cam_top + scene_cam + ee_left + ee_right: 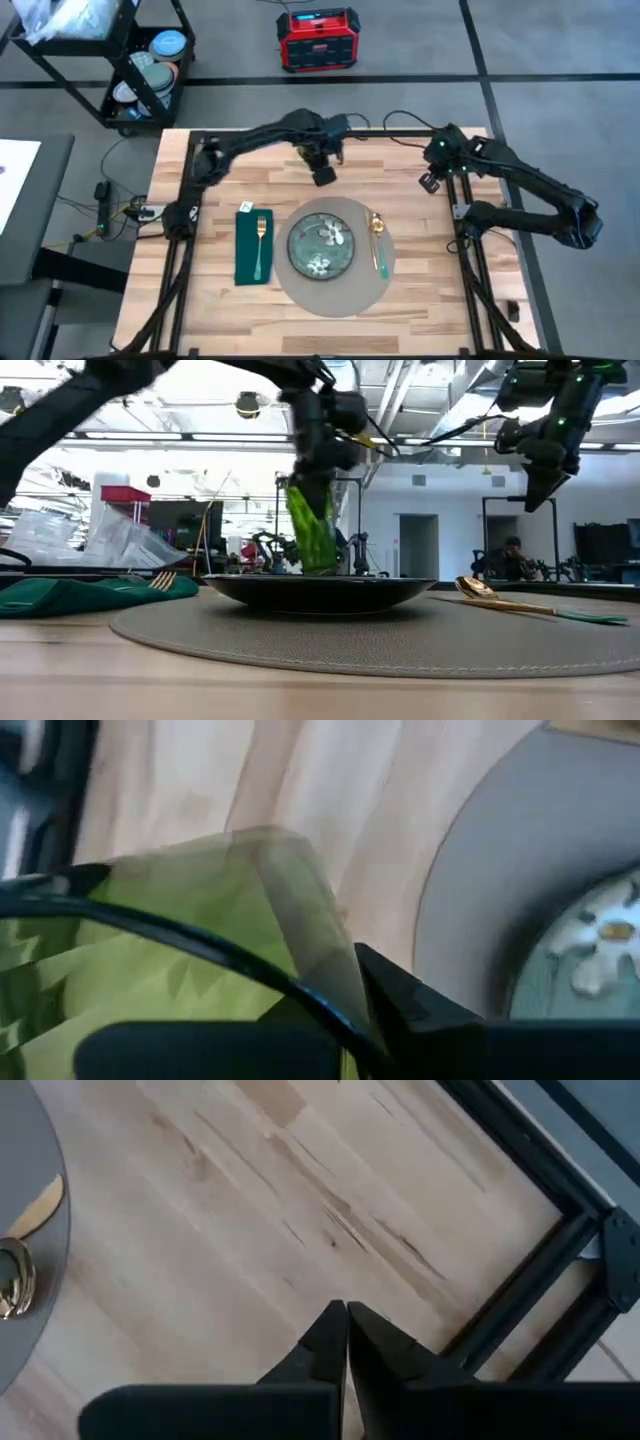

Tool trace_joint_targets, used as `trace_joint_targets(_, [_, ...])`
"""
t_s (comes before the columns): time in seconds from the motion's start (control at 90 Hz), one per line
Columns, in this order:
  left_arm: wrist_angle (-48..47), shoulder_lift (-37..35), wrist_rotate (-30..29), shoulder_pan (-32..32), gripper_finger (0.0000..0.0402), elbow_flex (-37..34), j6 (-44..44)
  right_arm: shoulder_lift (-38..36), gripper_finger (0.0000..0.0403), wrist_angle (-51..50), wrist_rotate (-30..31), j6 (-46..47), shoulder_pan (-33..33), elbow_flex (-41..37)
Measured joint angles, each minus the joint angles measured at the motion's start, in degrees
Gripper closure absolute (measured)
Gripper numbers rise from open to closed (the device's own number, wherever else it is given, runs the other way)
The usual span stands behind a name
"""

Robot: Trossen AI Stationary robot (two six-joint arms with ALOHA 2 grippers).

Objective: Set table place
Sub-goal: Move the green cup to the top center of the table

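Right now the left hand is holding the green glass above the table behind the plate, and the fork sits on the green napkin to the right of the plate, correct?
Not quite. The fork lies on the green napkin to the left of the plate, as the high view shows. The left hand does hold the green glass above the table behind the plate.

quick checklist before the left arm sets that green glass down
1. Left gripper shut on the green glass: ok, the glass hangs from it above the table.
2. Glass is behind the plate, past the placemat: ok.
3. Landing spot on the table below the glass is free: ok, bare wood.
4. Fork on the green napkin, spoon on the placemat beside the plate: ok.
5. Right gripper shut, raised near the table's right edge, out of the way: ok.
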Motion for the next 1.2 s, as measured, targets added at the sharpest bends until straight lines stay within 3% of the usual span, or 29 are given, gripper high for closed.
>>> trace_joint_targets(0.067, [-1.6,3.4,-0.1,-0.9,0.0401,2.7,1.6,0.0,0.0403,-0.4,-0.1,0.4,0.3,0.0])
trace_joint_targets(0.222, [0.0,2.5,2.2,-3.0,0.0401,-0.3,1.5,0.0,0.0403,-0.6,-0.1,0.6,1.4,0.0])
trace_joint_targets(0.733, [2.3,2.1,2.9,-6.3,0.0398,2.8,1.3,0.0,0.0403,0.9,-0.3,0.7,2.2,0.0])
trace_joint_targets(1.2, [4.3,2.1,1.1,-6.9,0.0300,2.8,0.5,0.0,0.0403,1.1,-4.1,1.2,2.2,0.0])
